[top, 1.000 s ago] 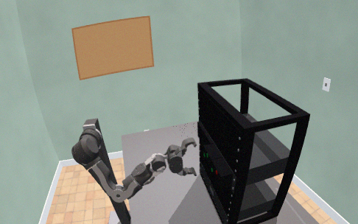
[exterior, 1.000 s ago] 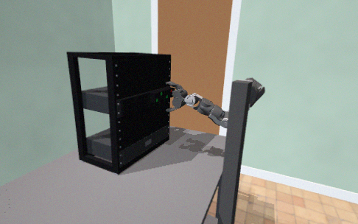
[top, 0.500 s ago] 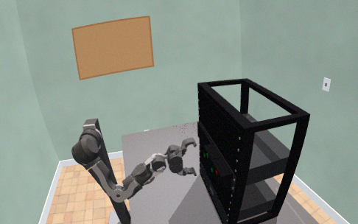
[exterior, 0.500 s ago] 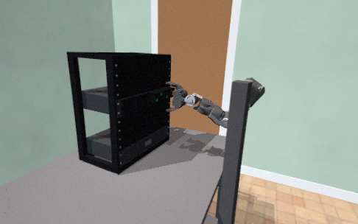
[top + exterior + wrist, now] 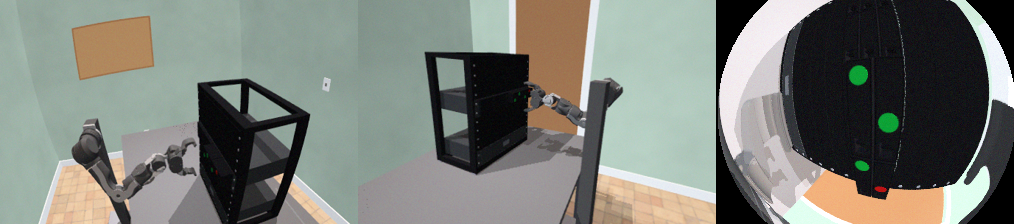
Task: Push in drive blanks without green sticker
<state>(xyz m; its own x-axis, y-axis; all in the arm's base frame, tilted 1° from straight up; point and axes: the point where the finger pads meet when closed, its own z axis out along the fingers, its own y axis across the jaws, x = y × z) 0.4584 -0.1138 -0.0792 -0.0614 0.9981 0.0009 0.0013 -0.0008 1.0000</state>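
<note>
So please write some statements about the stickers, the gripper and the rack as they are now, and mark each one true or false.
1. The wrist view shows three green stickers and one red sticker. True.
2. The gripper is shut on a blank. False: its fingers are spread wide and hold nothing.
3. The rack lies tipped on its side. False: it stands upright on the table.
4. The gripper faces the rack's front. True.
</note>
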